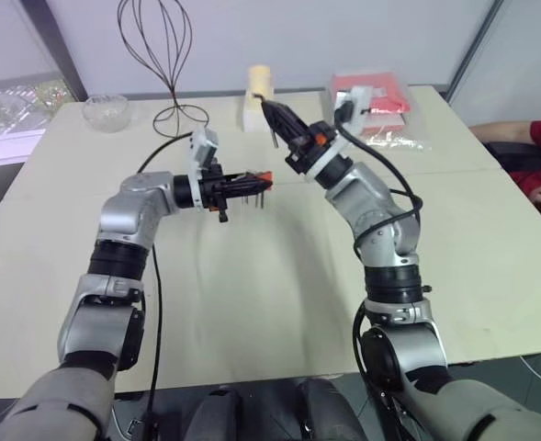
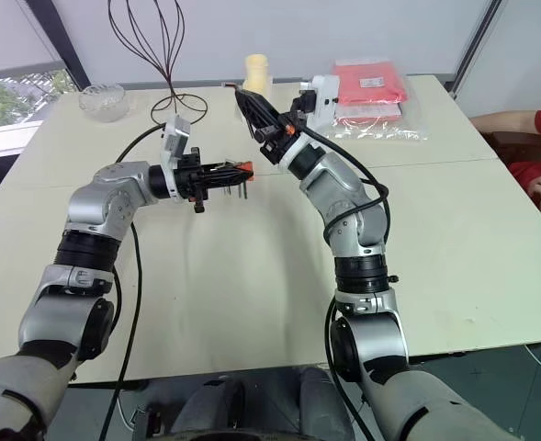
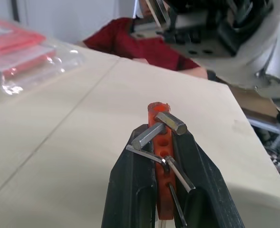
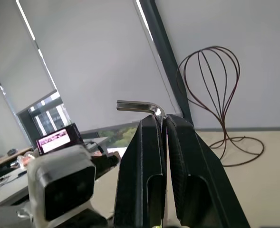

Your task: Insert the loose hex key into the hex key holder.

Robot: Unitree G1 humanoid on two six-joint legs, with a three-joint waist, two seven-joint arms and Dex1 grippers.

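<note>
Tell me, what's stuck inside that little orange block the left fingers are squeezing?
The orange block has several thin metal keys poking out of it, plus a row of small round holes. The left fingers cover its sides and lower part, so how deep the keys sit cannot be seen.

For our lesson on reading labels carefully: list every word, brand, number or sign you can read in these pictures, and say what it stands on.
No text can be read in these pictures.
Red packet in clear plastic: a white label on it, print too small to read.
Lit screen in the background of the right wrist view: pink and white marks, too blurred to read.
Hex key holder and loose hex key: no markings seen.
</note>
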